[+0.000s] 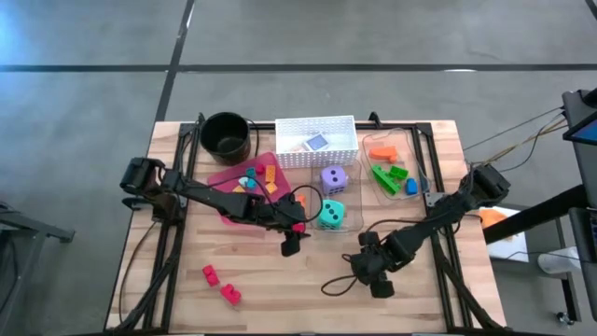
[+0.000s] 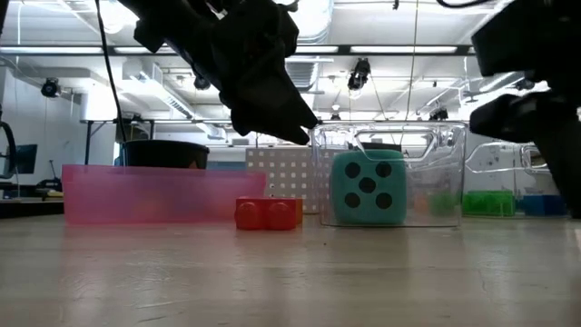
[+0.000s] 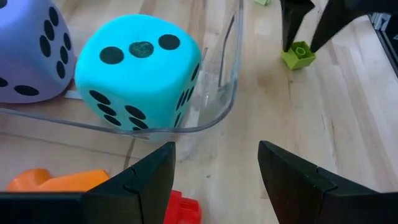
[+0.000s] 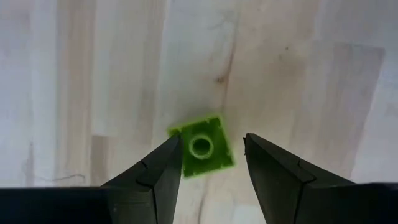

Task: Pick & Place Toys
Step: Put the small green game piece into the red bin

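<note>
On the table (image 1: 280, 289), the right gripper (image 4: 208, 158) is hovering with open, empty fingers straddling a green brick (image 4: 201, 146); at its 10 o'clock, the left gripper (image 3: 214, 171) is gaping empty.

On the table (image 1: 280, 289), two dice (image 1: 332, 213) sit in a clear bin, a basket (image 1: 315, 140) behind them, a pot (image 1: 225, 133) to its left. Two bricks (image 1: 220, 284) lie near the front left, well apart from a brick (image 4: 201, 146) between the right pincer's fingers (image 4: 152, 174).
</note>
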Controlling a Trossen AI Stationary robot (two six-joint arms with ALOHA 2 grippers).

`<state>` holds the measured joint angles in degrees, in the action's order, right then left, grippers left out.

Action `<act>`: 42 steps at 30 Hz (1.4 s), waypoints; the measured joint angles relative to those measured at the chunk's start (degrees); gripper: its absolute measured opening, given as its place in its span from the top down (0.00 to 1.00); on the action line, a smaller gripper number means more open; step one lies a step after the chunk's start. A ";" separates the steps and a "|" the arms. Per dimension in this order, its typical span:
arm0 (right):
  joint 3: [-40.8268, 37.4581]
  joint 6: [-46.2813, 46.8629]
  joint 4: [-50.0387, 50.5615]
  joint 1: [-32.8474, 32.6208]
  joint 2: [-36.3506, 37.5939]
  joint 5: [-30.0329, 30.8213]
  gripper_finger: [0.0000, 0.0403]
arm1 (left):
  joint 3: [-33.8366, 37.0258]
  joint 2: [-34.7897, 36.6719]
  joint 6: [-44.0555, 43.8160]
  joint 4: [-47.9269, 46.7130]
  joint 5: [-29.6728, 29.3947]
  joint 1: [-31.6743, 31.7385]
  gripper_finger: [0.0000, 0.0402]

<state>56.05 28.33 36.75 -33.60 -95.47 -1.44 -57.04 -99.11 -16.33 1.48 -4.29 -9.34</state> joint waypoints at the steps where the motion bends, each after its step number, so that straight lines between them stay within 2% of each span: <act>1: 0.21 -0.15 -0.26 0.01 -0.05 -0.29 0.56 | 0.00 0.00 0.01 0.00 0.00 0.00 0.42; 11: 3.93 -2.23 1.61 -0.18 -0.08 -1.91 0.56 | 0.00 0.00 0.00 0.00 0.02 0.00 0.42; 42: 3.77 -2.21 2.28 0.00 -0.27 -1.44 0.56 | 0.04 0.00 -0.20 -0.22 0.02 0.02 0.42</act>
<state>59.82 26.12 39.03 -33.61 -95.74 -2.88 -56.99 -99.11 -16.53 1.26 -4.27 -9.32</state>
